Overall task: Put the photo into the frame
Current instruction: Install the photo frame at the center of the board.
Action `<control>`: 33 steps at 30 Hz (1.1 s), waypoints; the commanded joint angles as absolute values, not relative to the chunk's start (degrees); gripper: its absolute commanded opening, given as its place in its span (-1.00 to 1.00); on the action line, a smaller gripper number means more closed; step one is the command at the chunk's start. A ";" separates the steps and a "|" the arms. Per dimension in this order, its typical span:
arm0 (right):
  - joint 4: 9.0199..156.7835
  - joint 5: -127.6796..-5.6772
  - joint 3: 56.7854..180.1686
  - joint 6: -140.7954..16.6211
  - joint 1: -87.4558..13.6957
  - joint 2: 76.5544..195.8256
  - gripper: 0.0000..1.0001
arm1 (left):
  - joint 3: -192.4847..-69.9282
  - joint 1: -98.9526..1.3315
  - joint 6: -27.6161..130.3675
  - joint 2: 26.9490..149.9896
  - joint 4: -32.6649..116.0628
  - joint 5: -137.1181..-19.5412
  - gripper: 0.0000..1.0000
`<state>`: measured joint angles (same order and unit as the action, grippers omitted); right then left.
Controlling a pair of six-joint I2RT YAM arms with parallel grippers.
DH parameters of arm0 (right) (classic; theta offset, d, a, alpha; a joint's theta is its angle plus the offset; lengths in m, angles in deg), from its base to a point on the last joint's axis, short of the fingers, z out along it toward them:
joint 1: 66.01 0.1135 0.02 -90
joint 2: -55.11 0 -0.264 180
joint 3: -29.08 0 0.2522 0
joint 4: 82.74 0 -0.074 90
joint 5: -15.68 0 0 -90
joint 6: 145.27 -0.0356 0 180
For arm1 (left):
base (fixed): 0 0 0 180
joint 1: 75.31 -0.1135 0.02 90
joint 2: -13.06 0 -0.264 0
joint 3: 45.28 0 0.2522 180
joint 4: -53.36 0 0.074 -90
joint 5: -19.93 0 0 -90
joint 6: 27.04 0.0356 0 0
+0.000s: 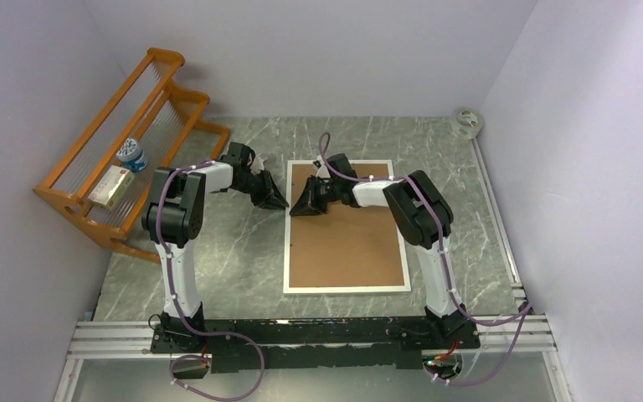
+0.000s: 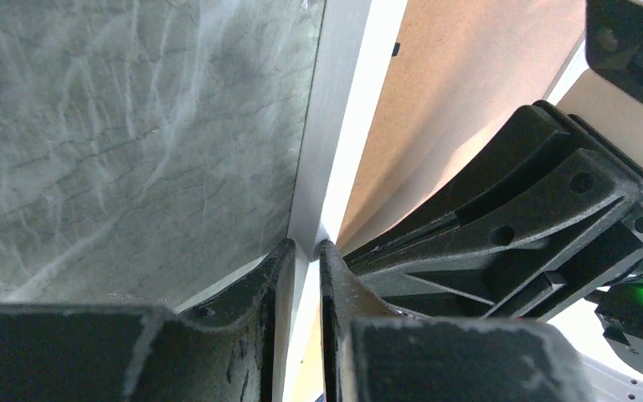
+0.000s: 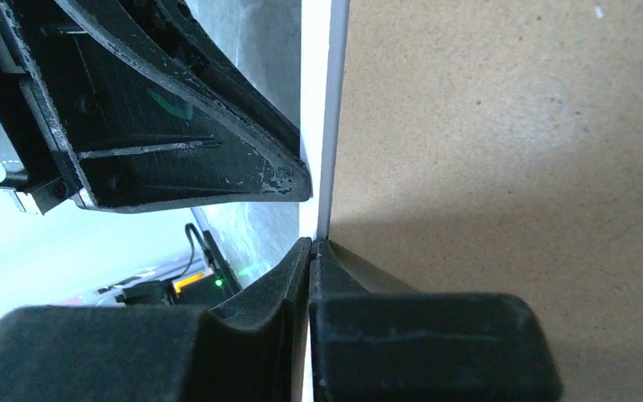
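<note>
The frame [image 1: 347,289] lies face down on the marble table, white rim around a brown backing board [image 1: 347,243]. My left gripper [image 1: 283,203] reaches its left edge from the outside. In the left wrist view that gripper [image 2: 305,244] is shut on the white frame rail [image 2: 335,126], which runs between its fingers. My right gripper [image 1: 296,209] comes from over the board, nose to nose with the left one. In the right wrist view it [image 3: 311,243] is pinched on the white frame strip at the left edge of the backing board [image 3: 511,126]. The photo is hidden.
An orange wooden rack [image 1: 126,142] leans at the far left, holding a small box [image 1: 110,186] and a blue-capped jar [image 1: 134,155]. A tape roll [image 1: 467,121] sits in the far right corner. Walls close in on three sides.
</note>
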<state>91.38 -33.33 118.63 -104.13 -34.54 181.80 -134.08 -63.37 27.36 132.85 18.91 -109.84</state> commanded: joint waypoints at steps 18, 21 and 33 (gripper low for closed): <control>93.56 -42.85 106.99 -103.14 -41.25 169.97 -0.35 | -133.72 -63.69 31.11 135.15 12.96 -102.16 -0.44; 87.32 -50.37 106.29 -98.98 -42.21 162.12 -0.27 | -134.51 -63.71 31.19 134.36 13.07 -103.69 -0.26; 51.83 -89.20 102.24 -96.20 -52.17 142.48 0.53 | -137.57 -63.71 30.89 132.19 12.99 -106.35 0.36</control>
